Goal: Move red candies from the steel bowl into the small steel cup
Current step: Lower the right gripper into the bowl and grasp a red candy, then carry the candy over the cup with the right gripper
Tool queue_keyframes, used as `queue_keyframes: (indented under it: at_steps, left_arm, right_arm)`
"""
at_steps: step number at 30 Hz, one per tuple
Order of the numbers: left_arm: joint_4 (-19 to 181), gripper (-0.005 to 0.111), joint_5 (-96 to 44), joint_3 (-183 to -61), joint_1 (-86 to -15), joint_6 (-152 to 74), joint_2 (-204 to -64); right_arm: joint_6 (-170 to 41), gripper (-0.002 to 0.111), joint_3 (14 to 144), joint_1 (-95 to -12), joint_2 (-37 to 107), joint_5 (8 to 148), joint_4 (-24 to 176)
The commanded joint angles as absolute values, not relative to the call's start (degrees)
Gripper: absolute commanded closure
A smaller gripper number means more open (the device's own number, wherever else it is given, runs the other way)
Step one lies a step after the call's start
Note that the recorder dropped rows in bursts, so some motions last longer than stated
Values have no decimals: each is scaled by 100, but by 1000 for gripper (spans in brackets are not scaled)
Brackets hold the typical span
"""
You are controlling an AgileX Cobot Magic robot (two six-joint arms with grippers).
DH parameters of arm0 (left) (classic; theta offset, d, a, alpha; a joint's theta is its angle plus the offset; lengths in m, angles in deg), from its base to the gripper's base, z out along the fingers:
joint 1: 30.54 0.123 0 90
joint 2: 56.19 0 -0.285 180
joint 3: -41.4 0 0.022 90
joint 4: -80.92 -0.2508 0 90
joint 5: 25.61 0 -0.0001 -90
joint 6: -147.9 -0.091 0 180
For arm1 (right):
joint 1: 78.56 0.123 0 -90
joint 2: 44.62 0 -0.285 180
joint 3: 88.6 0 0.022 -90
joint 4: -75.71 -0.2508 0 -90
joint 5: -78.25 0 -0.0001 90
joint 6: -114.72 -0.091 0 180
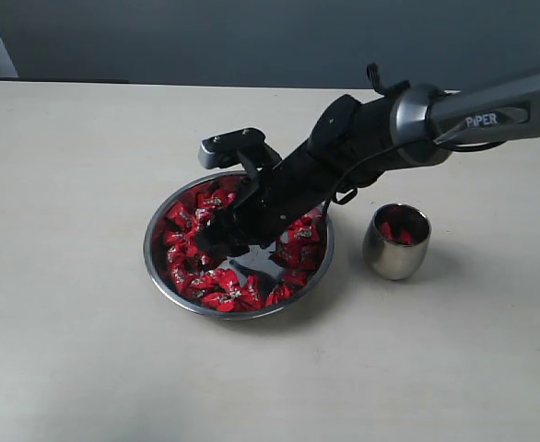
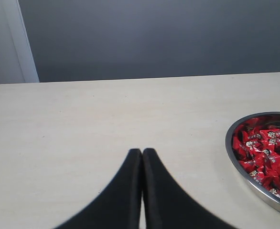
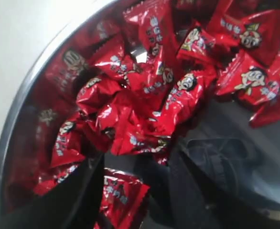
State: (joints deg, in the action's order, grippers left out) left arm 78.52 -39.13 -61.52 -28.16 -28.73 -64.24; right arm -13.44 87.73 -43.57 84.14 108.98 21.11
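Bare test-lab setting, plain beige table (image 1: 67, 322) — blank grey wall (image 1: 252, 37)

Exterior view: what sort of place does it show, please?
Probably a robotics lab or test bench, not a home kitchen. A bare pale table stands before a plain grey wall, and a robot arm marked PiPER reaches into the steel bowl of red candies.

Right gripper (image 3: 137, 157) tilted low, jaws apart; left gripper (image 2: 142, 152) fingers together.

We see the arm (image 1: 381, 129) crossing the bowl (image 1: 152, 272) from far right; the table (image 1: 58, 331) on its left and near side is free; the cup (image 1: 395, 250) stands apart, right.
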Motion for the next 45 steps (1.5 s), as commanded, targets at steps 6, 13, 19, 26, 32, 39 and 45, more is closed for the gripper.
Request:
queue_keyframes:
  at_steps: [6, 13, 19, 26, 32, 39, 45]
  left_arm:
    - [7845, 106, -3890, -6138, -2851, -2860, -6397]
    - [7845, 106, -3890, -6138, -2851, -2860, -6397]
    - [7845, 106, -3890, -6138, -2851, -2860, -6397]
    - [7845, 106, -3890, -6138, -2851, -2860, -6397]
    - [7845, 106, -3890, -6138, -2851, -2860, -6397]
    - [7845, 106, -3890, -6138, -2851, -2860, -6397]
    - [7845, 106, -3890, -6138, -2851, -2860, -6397]
  right_arm:
    - [-1281, 65, 8886, -4309, 8743, 10932, 1717]
    - [-1281, 85, 9004, -4309, 8855, 10944, 1736]
    - [-1281, 109, 9004, -4321, 8554, 11091, 1961]
    - [-2494, 109, 9004, -4321, 7491, 11091, 3835]
    - [-4834, 109, 8593, -4923, 6464, 11722, 6393]
    - [-4837, 109, 7480, -5945, 5563, 11702, 6451]
    - [-4837, 109, 7329, -6110, 5430, 11956, 6339]
